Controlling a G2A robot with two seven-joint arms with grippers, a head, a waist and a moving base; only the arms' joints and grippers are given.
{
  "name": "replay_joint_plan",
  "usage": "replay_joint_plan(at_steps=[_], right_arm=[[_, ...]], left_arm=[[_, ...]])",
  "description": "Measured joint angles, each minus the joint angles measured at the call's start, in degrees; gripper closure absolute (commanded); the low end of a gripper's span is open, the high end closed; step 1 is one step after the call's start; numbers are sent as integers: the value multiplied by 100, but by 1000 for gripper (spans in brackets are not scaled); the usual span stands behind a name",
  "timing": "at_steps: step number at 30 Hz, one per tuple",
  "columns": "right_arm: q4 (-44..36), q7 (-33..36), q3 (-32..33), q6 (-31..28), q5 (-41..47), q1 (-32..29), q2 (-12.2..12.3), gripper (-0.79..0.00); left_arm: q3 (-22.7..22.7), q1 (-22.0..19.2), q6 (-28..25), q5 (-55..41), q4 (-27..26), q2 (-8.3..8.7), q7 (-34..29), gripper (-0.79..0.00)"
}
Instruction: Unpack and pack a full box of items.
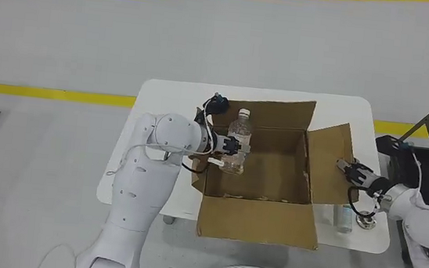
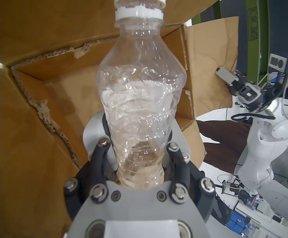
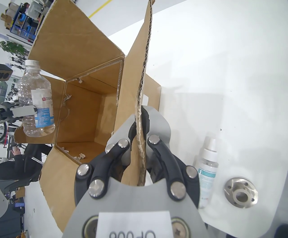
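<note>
Left gripper (image 2: pixel 138 147) clamps 1 bottle (image 2: pixel 141 94), likely slick and crushable, by its ribbed lower body at box's (image 1: pixel 256 221) 10 o'clock; right gripper (image 3: pixel 140 125) pinches 3 o'clock flap (image 3: pixel 135 67).

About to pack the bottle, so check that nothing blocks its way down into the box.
Nothing visible does. The left gripper holds the bottle on its side above the open box, near its left wall. The flaps are folded outward, with the right gripper pinching the right flap.
</note>
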Motion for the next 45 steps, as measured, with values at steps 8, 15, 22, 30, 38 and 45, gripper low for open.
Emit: replay_joint_plan(at_steps=[8, 15, 22, 30, 38, 45], right_arm=[[21, -53, -110, 49, -117, 58, 22, 0], [-14, -223, -226, 145, -126, 56, 22, 0], [-372, -813, -414, 749, 279, -204, -49, 0], [-554, -1173, -575, 1210, 471, -294, -94, 0], [-545, -1143, -676, 1267, 420, -202, -93, 0], [-681, -1161, -714, 1324, 348, -201, -90, 0]], left_arm=[[-2, 2, 3, -6, -11, -1, 1, 0], [23, 129, 107, 27, 35, 17, 164, 0], [187, 9, 699, -222, 238, -3, 101, 0], [435, -182, 1299, -191, 887, -30, 203, 0], [713, -485, 1568, 9, 1502, -63, 290, 0], [997, -675, 1788, 93, 1945, -122, 273, 0]])
